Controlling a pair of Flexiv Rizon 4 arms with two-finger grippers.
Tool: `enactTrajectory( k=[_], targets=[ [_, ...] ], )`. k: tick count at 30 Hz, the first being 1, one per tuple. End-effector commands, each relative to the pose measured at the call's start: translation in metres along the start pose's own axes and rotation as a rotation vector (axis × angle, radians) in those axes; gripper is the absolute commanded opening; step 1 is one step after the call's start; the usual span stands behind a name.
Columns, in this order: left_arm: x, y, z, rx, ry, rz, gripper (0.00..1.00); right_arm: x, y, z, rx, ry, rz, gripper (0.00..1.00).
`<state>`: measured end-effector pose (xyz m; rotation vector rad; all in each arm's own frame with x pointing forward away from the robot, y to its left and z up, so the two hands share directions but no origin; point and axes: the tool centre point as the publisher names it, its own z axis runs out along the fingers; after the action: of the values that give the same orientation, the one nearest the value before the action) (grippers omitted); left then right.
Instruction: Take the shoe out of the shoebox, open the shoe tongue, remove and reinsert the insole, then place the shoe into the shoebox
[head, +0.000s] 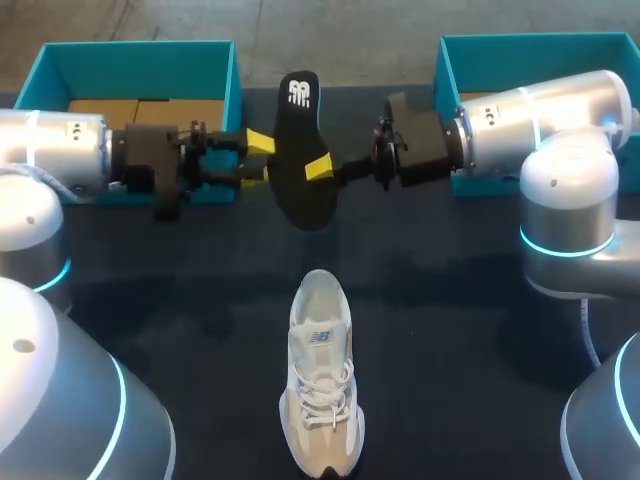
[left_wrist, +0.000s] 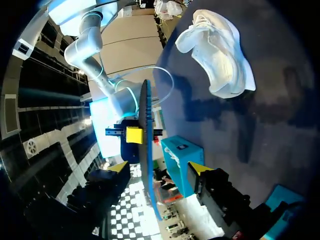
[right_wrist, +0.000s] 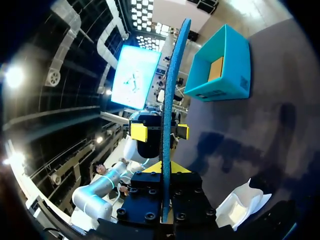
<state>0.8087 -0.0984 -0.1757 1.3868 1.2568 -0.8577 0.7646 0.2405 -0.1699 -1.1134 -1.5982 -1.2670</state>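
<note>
Nearest on the table stands the white shoe, upright on its sole, toe toward the robot and heel opening toward the far side; its long axis runs near to far. Beyond it, in the air between the two arms, hangs the black insole, broad face up. Its long axis is also roughly near to far, so it lies almost in line with the shoe but well apart from it. The right claw is clamped on the insole's right edge about mid-length. The left claw is spread, its yellow tips on either side of the left edge; in the left wrist view they stand off from the insole's faces.

Judging by this, the insole is out and its return is what remains. The shoe lies on the robot's side of both claws and midway between them, so neither arm is clearly nearer. The insole's near end would have to lead down into the heel opening.

The right claw's lower finger is hidden under the insole in the head view. The shoe's interior and tongue can be made out. The right arm covers part of the right teal box; the left teal box shows brown card inside.
</note>
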Motion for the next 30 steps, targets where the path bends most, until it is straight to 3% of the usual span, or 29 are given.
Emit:
enactTrajectory(
  k=[1,19,23,30],
  targets=[
    [0.011,-0.013,-0.034,0.012,0.065,-0.023,1.0,-0.004,-0.004,-0.003,-0.006,0.003,-0.004,0.0],
    [0.012,-0.013,-0.035,0.003,0.071,-0.045,1.0,-0.006,-0.004,-0.004,-0.011,0.008,0.0,0.0],
    [0.013,-0.006,-0.043,-0.045,0.131,-0.128,1.0,-0.01,-0.007,-0.005,-0.018,0.022,-0.026,0.0],
    [0.019,-0.007,-0.057,-0.036,0.297,-0.208,1.0,-0.021,-0.012,-0.016,-0.039,0.027,-0.109,0.0]
  ],
)
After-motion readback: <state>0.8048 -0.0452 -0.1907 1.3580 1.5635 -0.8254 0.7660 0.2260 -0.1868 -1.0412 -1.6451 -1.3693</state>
